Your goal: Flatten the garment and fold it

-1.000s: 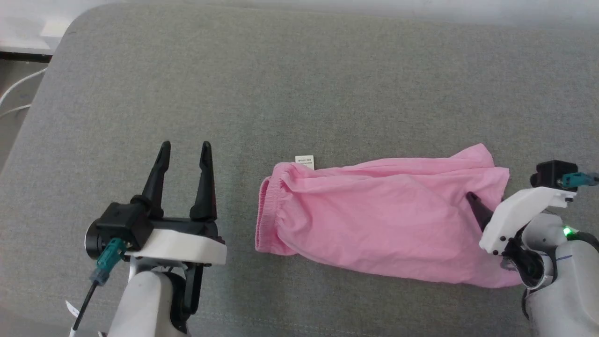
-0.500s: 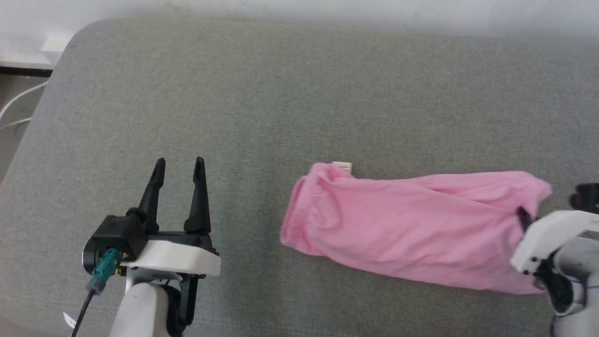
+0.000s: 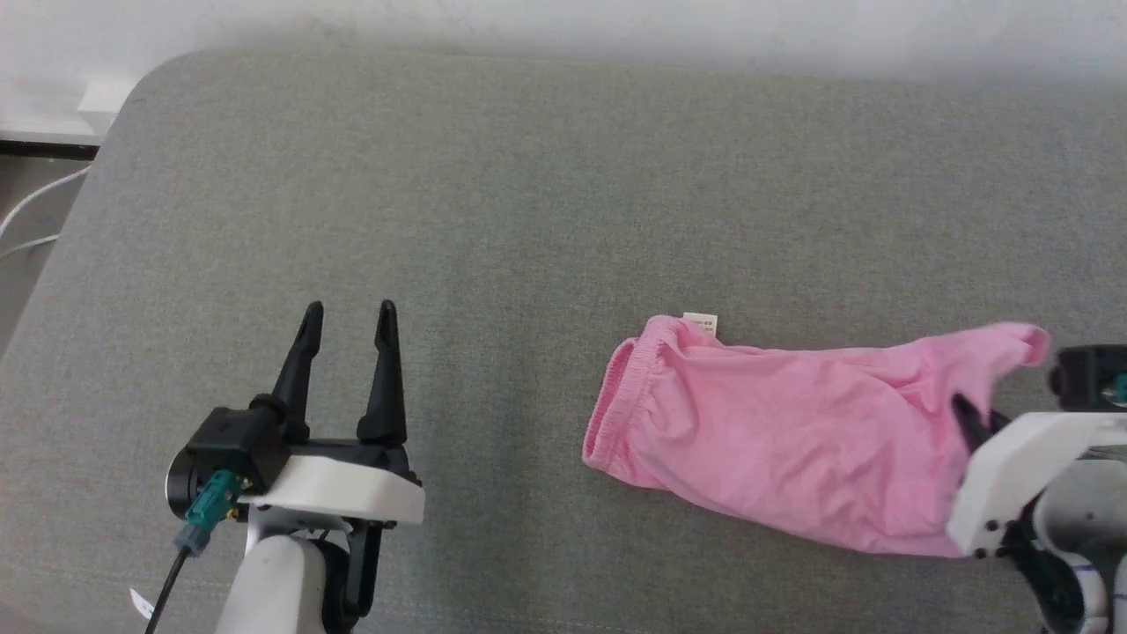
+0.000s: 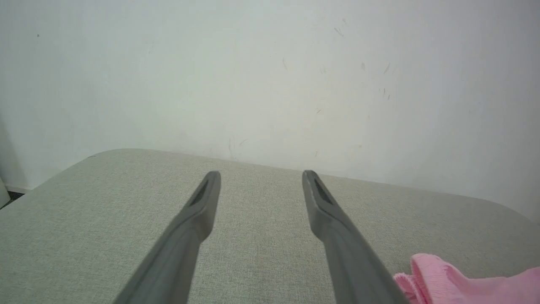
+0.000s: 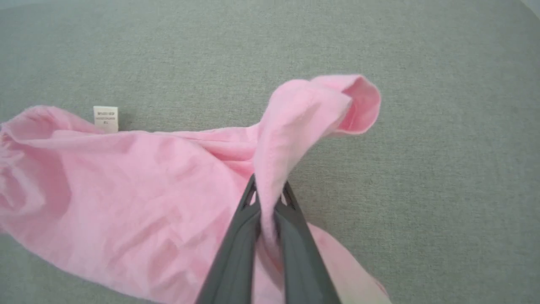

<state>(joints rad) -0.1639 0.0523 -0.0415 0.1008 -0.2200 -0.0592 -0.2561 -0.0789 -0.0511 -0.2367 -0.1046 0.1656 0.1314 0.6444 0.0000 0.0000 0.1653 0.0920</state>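
On the grey cloth-topped desk (image 3: 528,176), folding: right gripper (image 5: 268,192) clamping thin light-pink cloth garment (image 3: 792,440) at its hem, left gripper (image 3: 349,308) spread wide; next, probably laying the hem over.

The shorts (image 3: 792,449) are plain light pink all over, with no pattern. Their little label (image 3: 701,323) is white with tiny dark print. The tabletop (image 3: 528,220) is grey with a fine woven speckle. The wall (image 4: 270,84) is white with a few faint marks. The left tool (image 3: 349,308) has black fingers, a white cover (image 3: 339,480) and a teal plug (image 3: 209,497). The right tool (image 5: 270,190) has dark grey fingers.
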